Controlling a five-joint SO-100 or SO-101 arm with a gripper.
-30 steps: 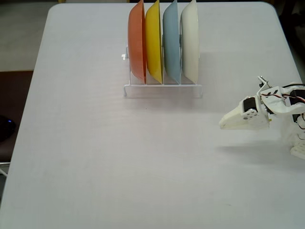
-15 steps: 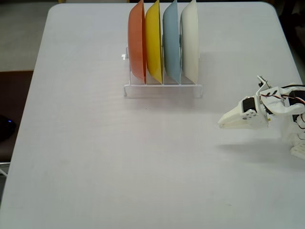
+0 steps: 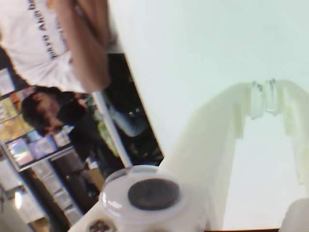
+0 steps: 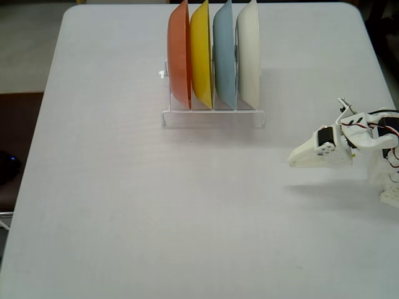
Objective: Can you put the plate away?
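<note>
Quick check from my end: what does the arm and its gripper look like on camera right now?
In the fixed view the arm is white printed plastic with dark servo blocks and thin red, white and black cables looped along it. The gripper is white and tapers to a pointed snout. In the wrist view its fingers look pale cream and blocky, with clear pads at the tips.

You see the gripper (image 3: pixel 264 104) at right over the pale table (image 3: pixel 193 58), its fingertips nearly touching, holding nothing; a person (image 3: pixel 58 43) fills upper left.
</note>
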